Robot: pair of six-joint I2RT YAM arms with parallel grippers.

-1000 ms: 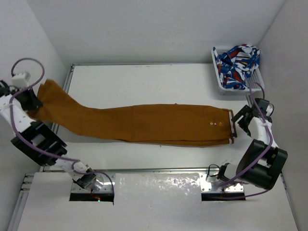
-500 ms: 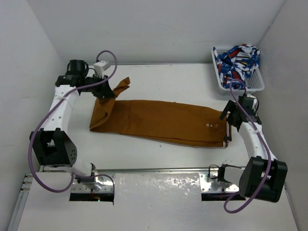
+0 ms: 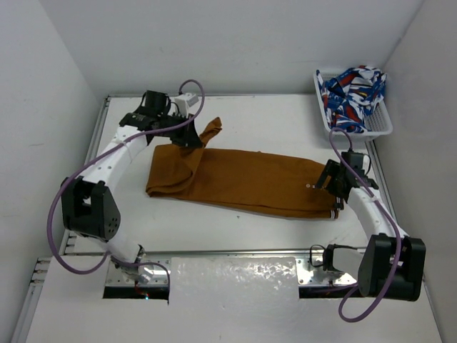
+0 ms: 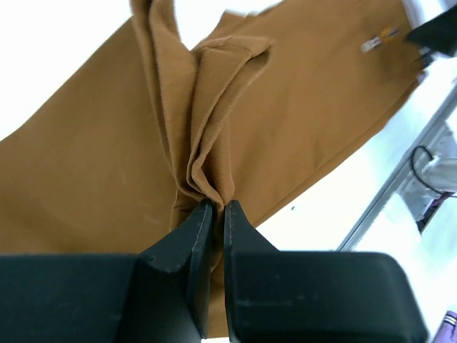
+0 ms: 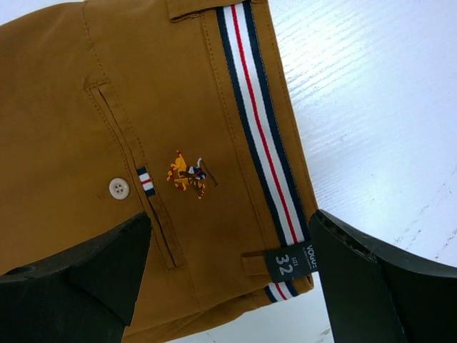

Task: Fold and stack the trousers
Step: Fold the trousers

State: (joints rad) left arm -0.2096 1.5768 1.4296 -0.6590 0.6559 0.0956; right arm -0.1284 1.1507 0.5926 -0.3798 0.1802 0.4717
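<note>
The mustard-brown trousers [image 3: 250, 182] lie lengthwise across the white table, waistband to the right. Their leg ends [image 3: 208, 132] are lifted and doubled back over the left part, so a fold sits at the left edge [image 3: 151, 187]. My left gripper [image 3: 191, 137] is shut on the bunched leg cloth [image 4: 214, 128], its fingertips [image 4: 214, 209] pinched on it. My right gripper [image 3: 333, 180] hovers open over the waist end, its fingers [image 5: 93, 264] wide on either side of the striped waistband [image 5: 257, 121] and back pocket button [image 5: 118, 188], holding nothing.
A white basket [image 3: 357, 133] with blue-red-white patterned cloth [image 3: 353, 89] stands at the back right corner. White walls close in the table on three sides. A metal rail [image 3: 235, 251] runs along the near edge by the arm bases.
My left arm has swung right, carrying the leg ends over the trousers, so the cloth is shorter and folded at the left. My right gripper has shifted slightly left over the waistband.
</note>
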